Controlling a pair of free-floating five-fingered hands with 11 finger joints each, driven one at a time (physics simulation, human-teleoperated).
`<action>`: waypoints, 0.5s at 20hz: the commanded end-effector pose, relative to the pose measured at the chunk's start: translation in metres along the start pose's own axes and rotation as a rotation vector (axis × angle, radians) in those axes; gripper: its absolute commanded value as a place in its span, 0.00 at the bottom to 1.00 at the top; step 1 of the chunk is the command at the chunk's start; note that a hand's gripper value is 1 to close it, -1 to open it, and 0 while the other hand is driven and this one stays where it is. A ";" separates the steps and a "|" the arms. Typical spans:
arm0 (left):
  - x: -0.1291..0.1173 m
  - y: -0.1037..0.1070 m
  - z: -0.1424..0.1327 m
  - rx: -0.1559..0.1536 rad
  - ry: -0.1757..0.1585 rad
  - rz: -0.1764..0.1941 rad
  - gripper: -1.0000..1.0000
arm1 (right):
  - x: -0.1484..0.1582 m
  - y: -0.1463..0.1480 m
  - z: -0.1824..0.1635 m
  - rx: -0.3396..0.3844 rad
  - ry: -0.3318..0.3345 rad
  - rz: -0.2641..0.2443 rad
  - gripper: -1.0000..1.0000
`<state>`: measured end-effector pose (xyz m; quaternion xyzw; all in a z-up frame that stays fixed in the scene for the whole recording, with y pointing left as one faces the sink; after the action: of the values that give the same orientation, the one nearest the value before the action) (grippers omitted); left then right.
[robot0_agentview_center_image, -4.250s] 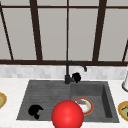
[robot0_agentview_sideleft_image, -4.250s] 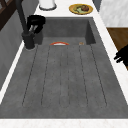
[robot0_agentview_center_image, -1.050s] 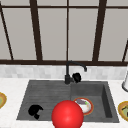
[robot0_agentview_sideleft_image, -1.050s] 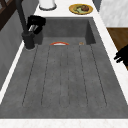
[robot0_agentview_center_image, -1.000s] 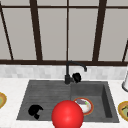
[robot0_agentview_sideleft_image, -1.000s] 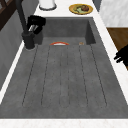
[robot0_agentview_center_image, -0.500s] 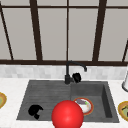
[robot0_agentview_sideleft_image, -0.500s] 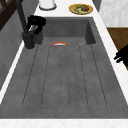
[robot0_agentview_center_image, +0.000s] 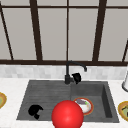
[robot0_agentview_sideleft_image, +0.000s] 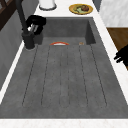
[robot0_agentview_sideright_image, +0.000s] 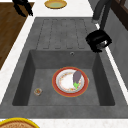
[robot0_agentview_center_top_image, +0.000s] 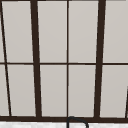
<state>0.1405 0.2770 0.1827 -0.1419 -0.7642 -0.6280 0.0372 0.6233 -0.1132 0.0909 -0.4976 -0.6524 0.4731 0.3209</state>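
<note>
Right hand (robot0_agentview_center_image: 76, 77) hovering high and toward the back, fingers (robot0_agentview_sideright_image: 96, 46) curled downward in a loose claw, palm facing down. Left hand (robot0_agentview_center_image: 35, 110) hanging low at the front left, fingers bent inward, thumb apart from them. Both well apart from each other, holding nothing.
</note>
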 end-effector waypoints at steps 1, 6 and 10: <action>0.000 0.000 0.000 0.000 0.000 0.000 0.50 | -0.009 -0.012 0.007 -0.022 -0.001 0.007 0.00; 0.000 0.000 0.000 0.000 0.000 0.000 0.50 | -0.021 -0.036 0.015 0.010 -0.016 0.007 0.00; 0.000 0.000 0.000 0.000 0.000 0.000 0.50 | -0.029 -0.047 0.029 0.032 0.002 -0.003 0.00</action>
<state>0.1405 0.2770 0.1827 -0.1419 -0.7642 -0.6280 0.0372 0.5995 -0.1440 0.1227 -0.4958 -0.6482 0.4825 0.3179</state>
